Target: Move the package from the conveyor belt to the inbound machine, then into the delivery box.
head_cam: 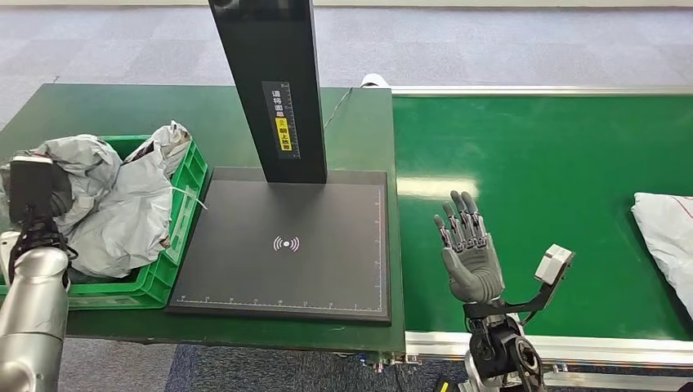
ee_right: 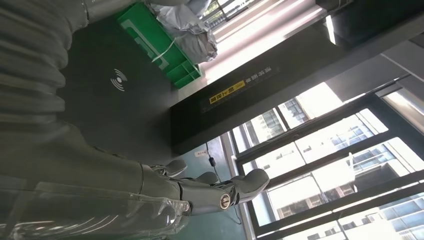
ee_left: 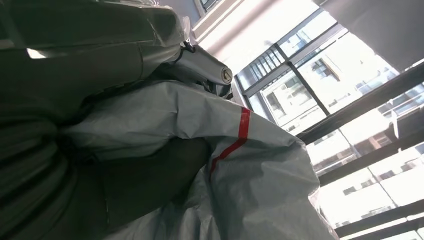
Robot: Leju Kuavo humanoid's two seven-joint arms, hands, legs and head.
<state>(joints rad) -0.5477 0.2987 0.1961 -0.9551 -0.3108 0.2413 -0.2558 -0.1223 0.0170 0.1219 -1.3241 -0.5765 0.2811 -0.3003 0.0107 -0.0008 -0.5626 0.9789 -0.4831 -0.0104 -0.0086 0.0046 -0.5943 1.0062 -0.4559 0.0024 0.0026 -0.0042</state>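
On scanner column [head_cam: 278, 90]: yellow label [head_cam: 283, 126], text unreadable | right hand [head_cam: 470, 257] empty

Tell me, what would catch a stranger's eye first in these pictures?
Probably the robot's grey right hand, raised open with fingers apart over the bright green conveyor belt, where a white plastic package lies at the far right. Next, the flat black scanning plate with its tall black post in the middle, and at the left a green plastic crate heaped with crumpled grey mailing bags.

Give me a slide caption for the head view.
Right hand open above the conveyor belt; grey packages fill the green box.
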